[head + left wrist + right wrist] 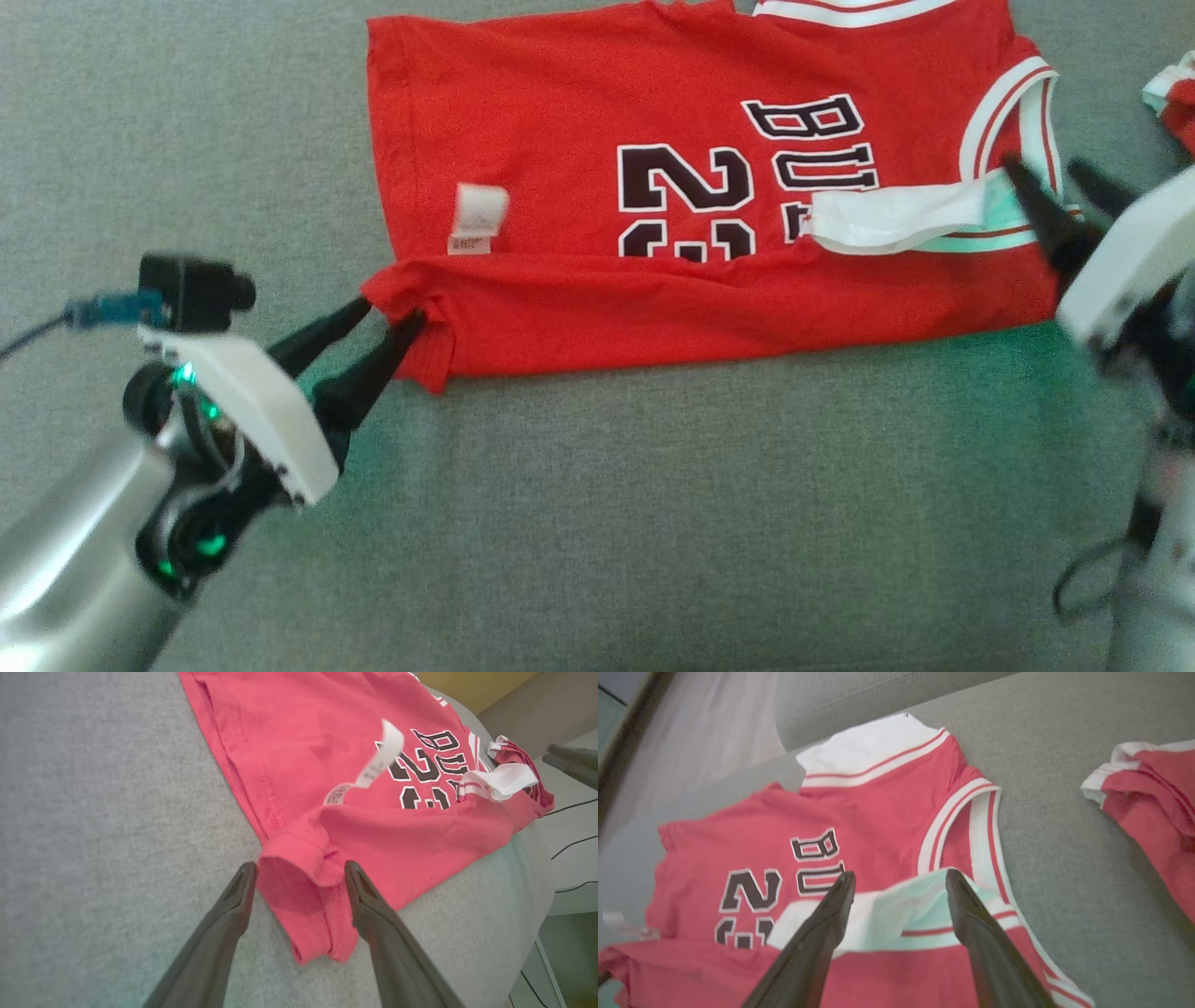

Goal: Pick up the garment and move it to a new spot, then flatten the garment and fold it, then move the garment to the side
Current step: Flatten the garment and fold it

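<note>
Nearest the robot, the left pincer point(390, 313) stands wide. Its two dark fingers straddle the rolled hem corner of the red sleeveless basketball jersey with white-and-red trim point(579, 140), which lies toward one o'clock from it; I judge nothing is gripped. The jersey lies on what looks like a grey woven couch seat point(653, 523), long axis from nine to three o'clock, its near edge folded over onto itself. At the three o'clock end the right pincer point(1046, 168), also spread wide, points toward ten o'clock over the turned-back white armhole band point(896, 219). Each arm is nearer its own end. Black lettering point(812, 117) reads "BU", the rest covered; the number starts with 2. The white care tag point(478, 217) is unreadable. Farther right lies another red-and-white garment point(1178, 103).
</note>
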### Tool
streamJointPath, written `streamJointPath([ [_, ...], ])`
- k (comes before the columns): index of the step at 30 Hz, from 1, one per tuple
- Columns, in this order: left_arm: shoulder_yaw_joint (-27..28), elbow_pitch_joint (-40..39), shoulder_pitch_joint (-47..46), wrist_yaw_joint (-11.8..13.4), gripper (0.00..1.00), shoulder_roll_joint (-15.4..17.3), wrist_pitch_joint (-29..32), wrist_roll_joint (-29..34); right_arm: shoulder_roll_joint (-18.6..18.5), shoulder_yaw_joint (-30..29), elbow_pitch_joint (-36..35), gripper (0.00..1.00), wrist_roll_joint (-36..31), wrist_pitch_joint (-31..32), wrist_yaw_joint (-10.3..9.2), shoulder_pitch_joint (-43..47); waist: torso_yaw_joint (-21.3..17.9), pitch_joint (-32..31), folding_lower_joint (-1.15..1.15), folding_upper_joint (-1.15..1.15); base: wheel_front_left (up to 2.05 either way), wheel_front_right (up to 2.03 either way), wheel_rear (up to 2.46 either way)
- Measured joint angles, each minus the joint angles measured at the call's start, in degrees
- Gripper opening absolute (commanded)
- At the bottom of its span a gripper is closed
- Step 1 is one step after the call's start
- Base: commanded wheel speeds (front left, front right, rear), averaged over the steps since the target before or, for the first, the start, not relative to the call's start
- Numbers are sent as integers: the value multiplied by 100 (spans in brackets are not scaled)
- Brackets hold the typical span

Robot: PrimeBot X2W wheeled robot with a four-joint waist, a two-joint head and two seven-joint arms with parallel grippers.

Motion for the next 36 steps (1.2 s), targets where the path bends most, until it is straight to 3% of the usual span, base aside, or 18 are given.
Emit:
streamJointPath([
  [2, 29, -141, 257, 119, 100, 71, -205, 41, -15, 224, -444, 100, -400, -25, 0, 496, -15, -26, 1, 0, 0, 0, 0],
  [5, 43, -458, 682, 326, 100, 97, -481, 94, -455, 589, -781, 100, -911, -224, 0, 1418, -25, -12, 0, 0, 0, 0, 0],
  [11, 35, -532, 829, 522, 100, 111, -636, 312, -614, 381, -510, 100, -1257, -720, 0, 1445, 9, 98, 1, 0, 0, 0, 0],
  [20, -32, -450, 703, 509, 100, -14, -630, 369, -732, 401, 171, 100, -1514, -712, 0, 1101, 87, 199, 1, 0, 0, 0, 0],
  [36, -205, -305, 498, 359, 100, -256, -474, 328, -902, 472, 225, 100, -1356, -486, 0, 1111, 0, 205, 1, 0, 0, 0, 0],
])
